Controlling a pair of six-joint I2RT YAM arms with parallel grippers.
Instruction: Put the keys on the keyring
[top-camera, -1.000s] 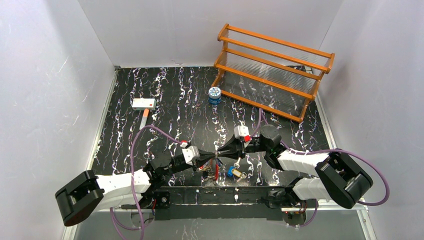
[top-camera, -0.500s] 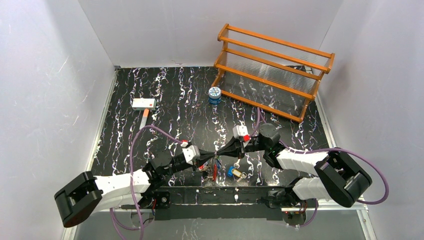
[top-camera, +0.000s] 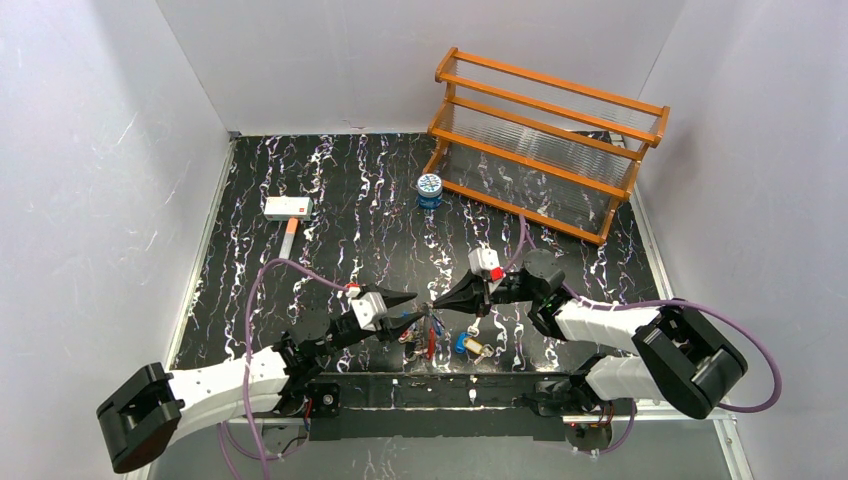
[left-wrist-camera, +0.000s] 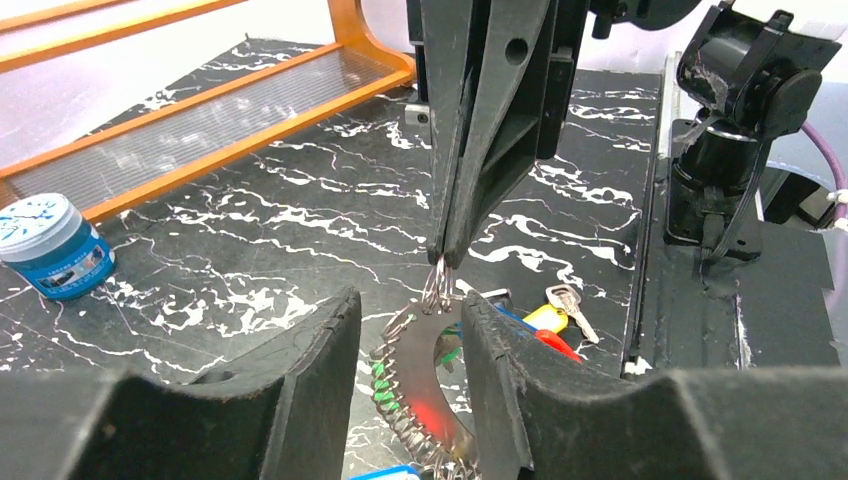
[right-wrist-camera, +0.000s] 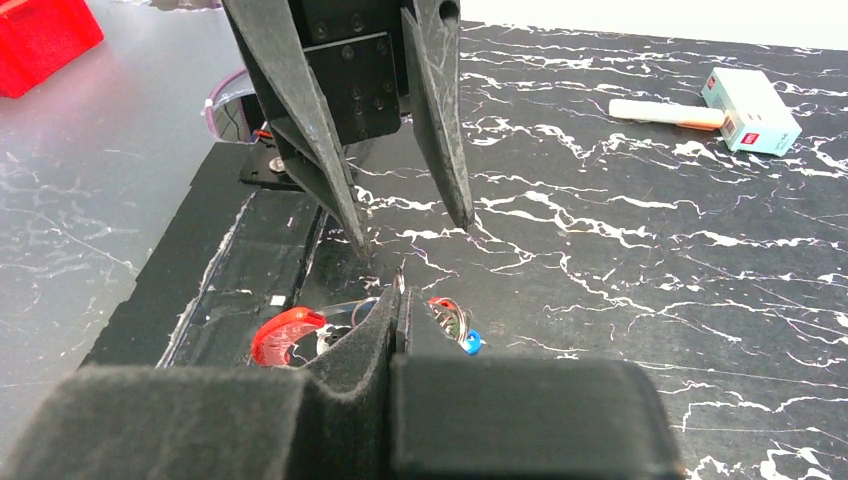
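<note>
Hovering over the bench (top-camera: 330, 200) near edge, top view: left jaws spread, right jaws pressed together, keys (top-camera: 466, 345) beneath. Left wrist: right jaws pinch the keyring (left-wrist-camera: 437, 290); yellow key (left-wrist-camera: 545, 318) & silver key (left-wrist-camera: 570, 300) loose beside. Right wrist: red key (right-wrist-camera: 285, 335) below. Threading prob. mostly left.

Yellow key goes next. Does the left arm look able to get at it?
Probably yes: the left fingers stand open, and the yellow key lies uncovered on the bench well below them. The right fingers, pinching the keyring, hang nearby and crowd the way.
</note>
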